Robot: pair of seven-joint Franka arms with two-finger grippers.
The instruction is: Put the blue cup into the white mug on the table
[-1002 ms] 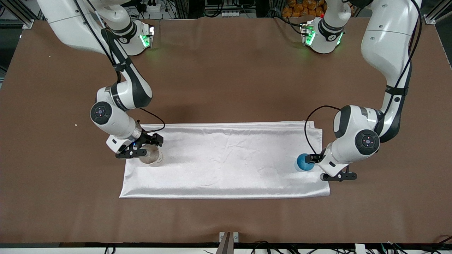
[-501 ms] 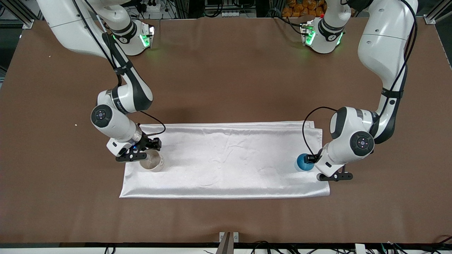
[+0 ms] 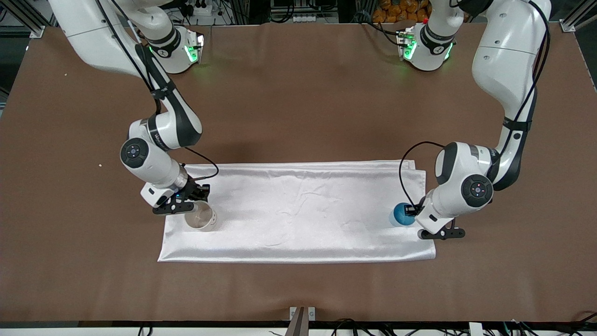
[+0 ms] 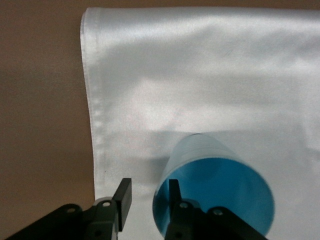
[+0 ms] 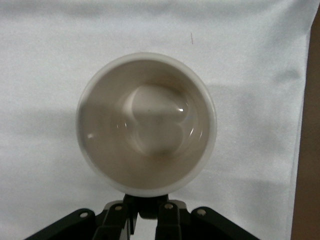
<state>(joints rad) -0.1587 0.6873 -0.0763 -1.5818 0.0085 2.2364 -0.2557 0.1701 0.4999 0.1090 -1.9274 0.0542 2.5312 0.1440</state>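
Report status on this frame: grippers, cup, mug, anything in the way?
Left gripper straddles blue cup rim, not clamped. Right gripper shut on white mug handle. Both on white cloth; nothing between.

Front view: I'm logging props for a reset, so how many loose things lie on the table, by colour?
White: 2, the white mug and the cloth under both cups.
Blue: 1, the blue cup.
Total: 3 on the table.
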